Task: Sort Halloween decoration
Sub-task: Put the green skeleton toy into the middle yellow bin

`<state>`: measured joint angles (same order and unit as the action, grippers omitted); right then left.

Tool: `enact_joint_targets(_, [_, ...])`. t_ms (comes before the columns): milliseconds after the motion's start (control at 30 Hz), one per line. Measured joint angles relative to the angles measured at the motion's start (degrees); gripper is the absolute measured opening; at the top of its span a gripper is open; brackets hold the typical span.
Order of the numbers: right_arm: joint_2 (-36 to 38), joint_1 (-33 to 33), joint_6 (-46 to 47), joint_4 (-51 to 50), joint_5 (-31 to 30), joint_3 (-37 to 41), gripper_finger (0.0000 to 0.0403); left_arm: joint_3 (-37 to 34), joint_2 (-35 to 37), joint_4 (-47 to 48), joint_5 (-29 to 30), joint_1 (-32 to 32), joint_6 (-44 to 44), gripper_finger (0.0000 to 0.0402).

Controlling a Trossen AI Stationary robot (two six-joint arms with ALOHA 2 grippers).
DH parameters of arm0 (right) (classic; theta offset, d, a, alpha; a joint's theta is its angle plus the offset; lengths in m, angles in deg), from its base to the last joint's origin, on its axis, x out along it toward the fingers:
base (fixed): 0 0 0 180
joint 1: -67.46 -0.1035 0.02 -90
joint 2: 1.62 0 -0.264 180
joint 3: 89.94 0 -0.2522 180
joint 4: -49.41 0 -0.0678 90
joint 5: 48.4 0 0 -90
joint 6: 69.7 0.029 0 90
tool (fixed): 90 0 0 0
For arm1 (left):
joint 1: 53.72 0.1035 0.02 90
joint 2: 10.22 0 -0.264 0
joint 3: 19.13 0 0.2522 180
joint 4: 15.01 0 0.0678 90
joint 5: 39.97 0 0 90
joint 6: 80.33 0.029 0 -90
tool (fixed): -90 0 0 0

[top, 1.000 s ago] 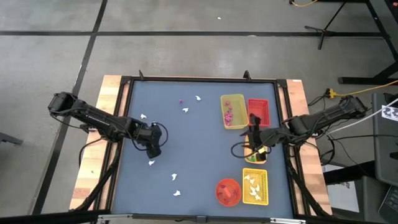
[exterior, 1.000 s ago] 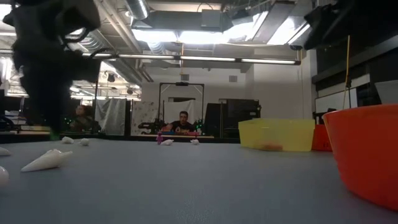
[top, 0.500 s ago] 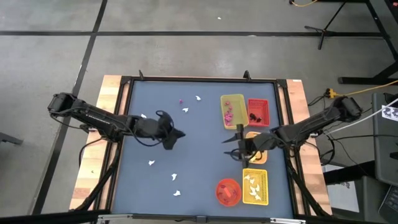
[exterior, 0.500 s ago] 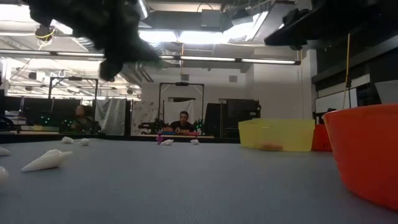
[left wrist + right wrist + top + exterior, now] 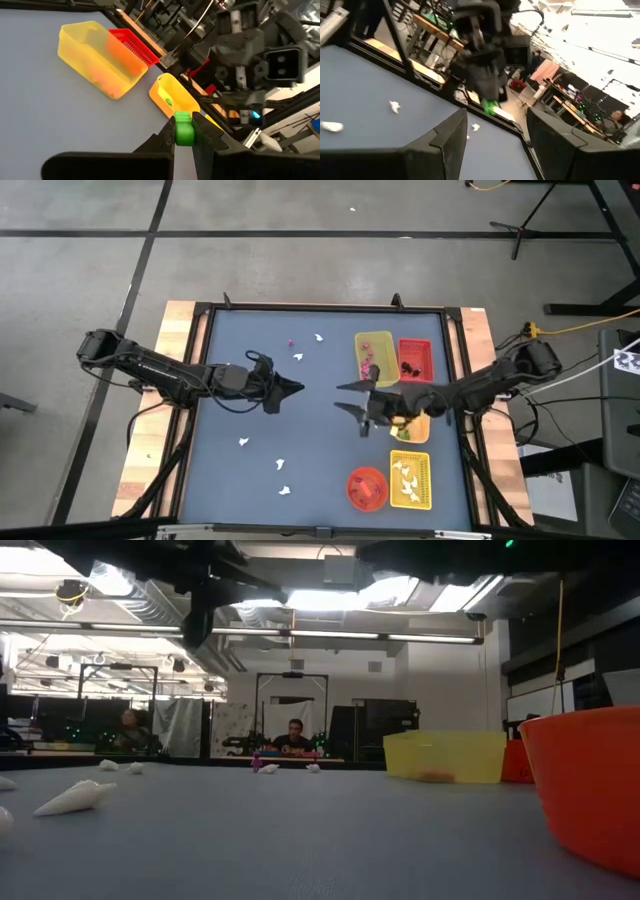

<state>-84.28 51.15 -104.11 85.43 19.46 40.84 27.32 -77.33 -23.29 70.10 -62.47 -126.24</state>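
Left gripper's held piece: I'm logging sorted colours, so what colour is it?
Bright green piece, pinched in the left gripper; clearest in the left wrist view.

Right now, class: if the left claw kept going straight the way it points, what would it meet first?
Probably the right claw, open and facing it across the table. The left claw, shut on a green piece, points straight at it; heights are unclear.

In your high view the light is even and soft, and the arms throw almost no shadow on the table (image 5: 300,430). In the low view, bright ceiling lamps (image 5: 330,595) glare against you, so the arms above become black shapes and the near orange bowl (image 5: 585,790) is out of focus. Both wrist views are blurred, and the window (image 5: 600,30) behind is washed out white.
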Motion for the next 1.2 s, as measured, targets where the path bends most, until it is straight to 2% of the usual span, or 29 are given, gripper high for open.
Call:
enact_joint_targets(300, [-7.71,6.74,0.13,-0.25,10.88,-8.26,0.0205,0.00,-0.07,-2.15,-0.12,-0.03,3.08,0.0020])
enact_joint_targets(700, [-16.50,8.49,0.08,-0.47,13.80,-16.78,0.0205,0.00,-0.11,-6.15,-1.97,-2.12,6.50,0.0020])
enact_joint_targets(1100, [-17.32,8.47,-0.59,-0.13,13.86,-17.60,0.0204,0.00,-0.11,-6.92,-1.95,-3.28,7.51,0.0020])
enact_joint_targets(1200, [-17.32,8.47,-0.61,-0.18,13.88,-17.60,0.0193,0.00,-0.11,-6.99,-1.92,-3.28,7.53,0.0020])
